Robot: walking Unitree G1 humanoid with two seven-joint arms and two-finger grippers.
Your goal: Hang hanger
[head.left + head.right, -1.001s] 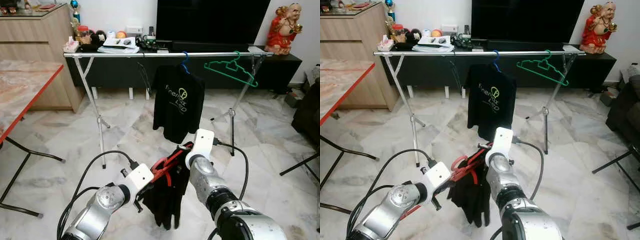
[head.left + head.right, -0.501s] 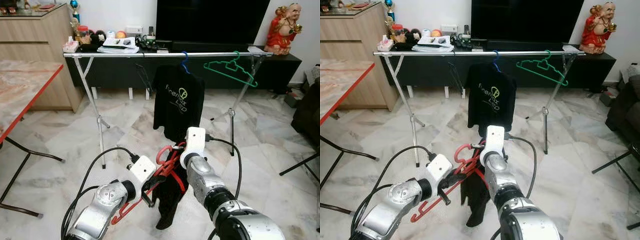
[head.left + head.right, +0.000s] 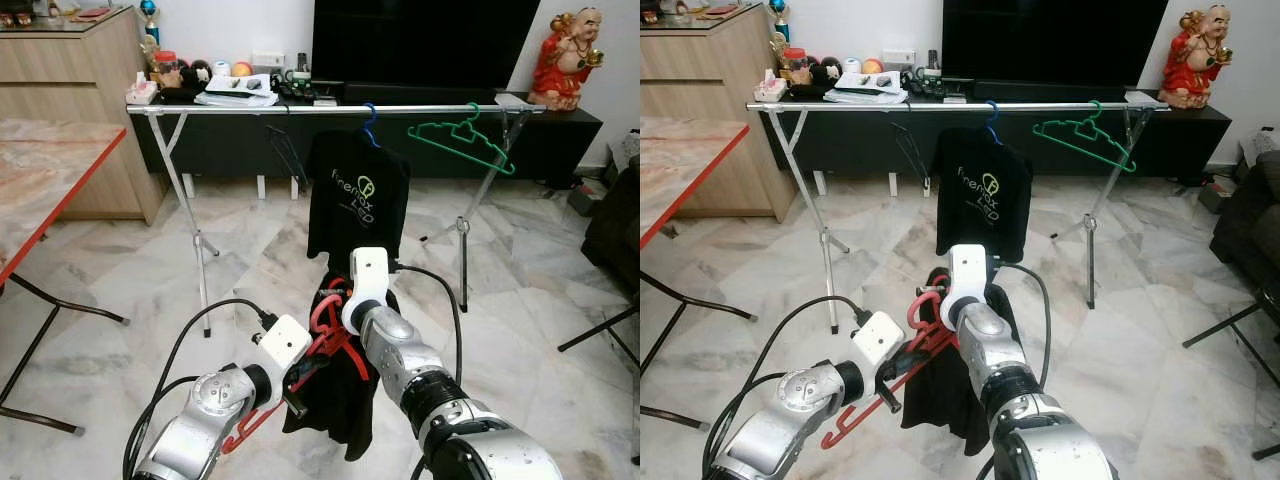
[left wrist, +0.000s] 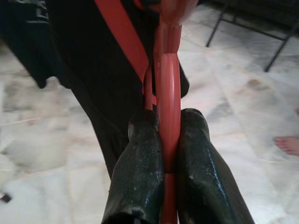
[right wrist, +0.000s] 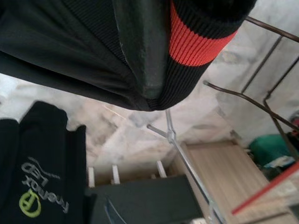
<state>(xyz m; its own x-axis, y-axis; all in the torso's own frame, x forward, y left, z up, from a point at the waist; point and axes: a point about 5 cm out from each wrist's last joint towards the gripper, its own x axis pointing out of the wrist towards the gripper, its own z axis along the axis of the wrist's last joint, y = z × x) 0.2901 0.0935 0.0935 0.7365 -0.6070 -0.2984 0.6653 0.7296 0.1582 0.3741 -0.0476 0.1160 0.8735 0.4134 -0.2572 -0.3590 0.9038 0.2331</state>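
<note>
Nearest, the left hand [image 3: 300, 378] is clenched on the red hanger [image 4: 167, 116], both black fingers [image 4: 140, 168] pinching its bar, with a black garment [image 3: 335, 410] draped below. Just beyond and above it, the right hand [image 3: 940, 300] is at the garment's collar, a finger tucked under the red-striped cloth; I cannot tell whether it is gripping. Well beyond both hands stands the clothes rail [image 3: 330, 108], already carrying a black T-shirt [image 3: 357, 205] and, to the right of that, an empty green hanger [image 3: 462, 140]. By my judgement, the garment is only partly on the hanger, and carrying it over and hooking it onto the rail remain.
</note>
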